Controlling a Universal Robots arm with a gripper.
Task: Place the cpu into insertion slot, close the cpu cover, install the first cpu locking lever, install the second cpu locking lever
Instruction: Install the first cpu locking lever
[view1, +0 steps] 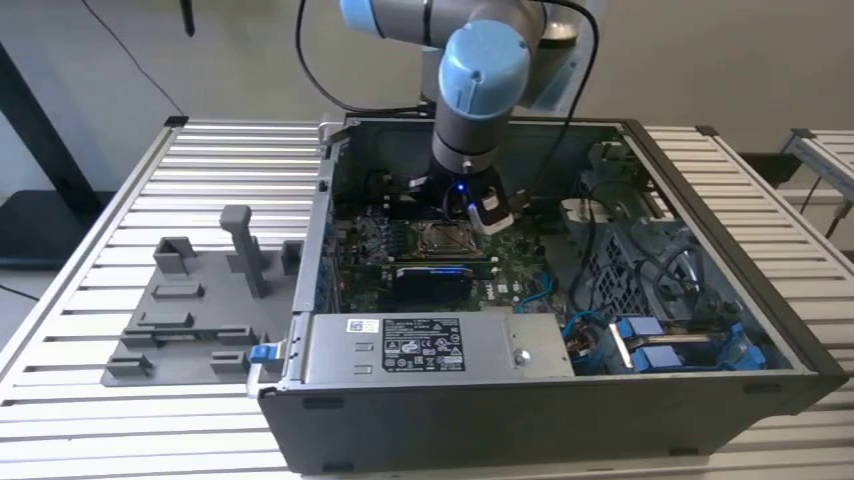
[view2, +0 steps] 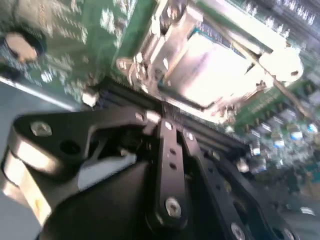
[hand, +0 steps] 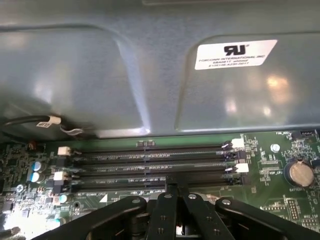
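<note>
We log the claw (view2: 164, 115) closed tip to tip with nothing in it, poised just beside the insertion slot (view1: 443, 238). The cpu (view2: 210, 70) lies in that slot, silver face up.

Robotics lab bench: open computer case (view1: 534, 410) on slatted metal table (view1: 227, 160), grey fixture tray (view1: 187, 320) alongside.

The cpu (view2: 215, 65), a silver-grey square chip, lies flat and face up in the insertion slot (view1: 423, 238) on the green board, the silvery cpu cover (view2: 172, 30) framing it.
</note>
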